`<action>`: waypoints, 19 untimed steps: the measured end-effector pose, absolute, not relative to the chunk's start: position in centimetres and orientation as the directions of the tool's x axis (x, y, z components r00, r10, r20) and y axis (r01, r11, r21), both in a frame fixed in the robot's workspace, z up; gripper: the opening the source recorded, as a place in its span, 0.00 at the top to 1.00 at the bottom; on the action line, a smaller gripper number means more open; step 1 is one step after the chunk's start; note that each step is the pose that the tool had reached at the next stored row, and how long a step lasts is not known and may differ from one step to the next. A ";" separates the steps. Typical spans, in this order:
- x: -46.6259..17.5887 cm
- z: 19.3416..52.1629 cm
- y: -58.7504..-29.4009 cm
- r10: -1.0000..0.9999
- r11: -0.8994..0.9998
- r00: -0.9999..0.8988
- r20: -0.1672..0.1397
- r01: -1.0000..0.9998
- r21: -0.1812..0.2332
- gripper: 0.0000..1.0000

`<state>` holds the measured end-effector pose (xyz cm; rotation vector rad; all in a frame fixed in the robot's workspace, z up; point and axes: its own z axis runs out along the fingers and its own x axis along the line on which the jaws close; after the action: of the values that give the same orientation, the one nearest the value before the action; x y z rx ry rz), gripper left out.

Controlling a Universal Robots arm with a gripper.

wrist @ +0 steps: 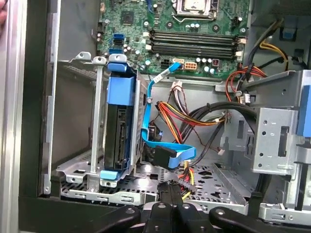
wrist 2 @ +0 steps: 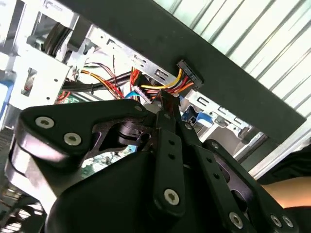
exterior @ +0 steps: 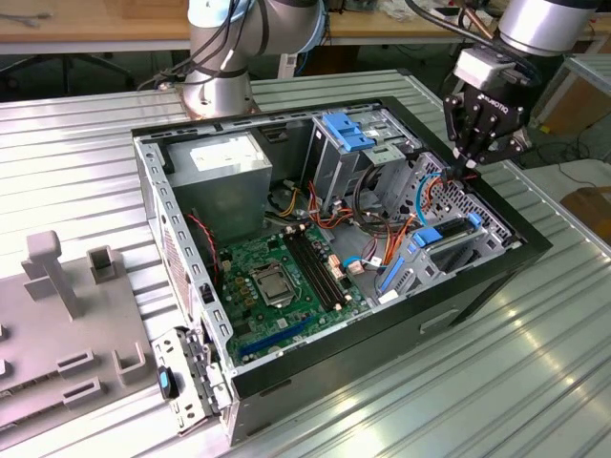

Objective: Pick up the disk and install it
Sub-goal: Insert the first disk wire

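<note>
A robot arm's claw (exterior: 471,164) hangs over the rim of an open computer case (exterior: 496,277) lying on its side on a ribbed metal tabletop (exterior: 535,363). The claw's fingers are pressed together. In both wrist views their tips (wrist 2: 164,101) (wrist: 172,190) sit at one black power connector (wrist 2: 189,75) (wrist: 187,180) and its bundle of red, yellow and orange wires (wrist 2: 167,86). Whether a wire is pinched between them cannot be told.

The single disk (wrist: 118,136), dark-faced and framed by blue rails, stands on edge in a silver metal bay (wrist: 80,170) in the case. In the exterior view the disk (exterior: 453,250) is just below the claw, by the wall on the exterior view's right. One flat blue data cable (wrist: 160,145) loops beside it.

One green motherboard (exterior: 277,277) covers the case floor. One grey power supply (exterior: 224,167) carries a white label whose print is too small to read. One grey plate with upright blocks (exterior: 67,324) lies on the exterior view's left.
</note>
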<state>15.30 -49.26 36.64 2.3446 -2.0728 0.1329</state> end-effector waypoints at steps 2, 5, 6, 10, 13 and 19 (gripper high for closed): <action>15.3 36.6 -49.3 -0.980 -0.190 0.186 0.071 -0.981 -0.049 0.89; 15.3 36.6 -49.3 -0.963 -0.262 0.258 0.071 -0.964 -0.049 0.89; 15.3 36.6 -49.3 -0.956 -0.288 0.285 0.071 -0.956 -0.049 0.89; 15.3 36.7 -49.0 -0.920 -0.390 0.386 0.071 -0.920 -0.049 0.89; 15.3 36.7 -48.9 -0.912 -0.408 0.404 0.071 -0.912 -0.049 0.89; 15.3 36.7 -48.6 -0.886 -0.462 0.458 0.072 -0.886 -0.049 0.89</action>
<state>15.33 -48.55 36.72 2.6866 -1.6321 0.1372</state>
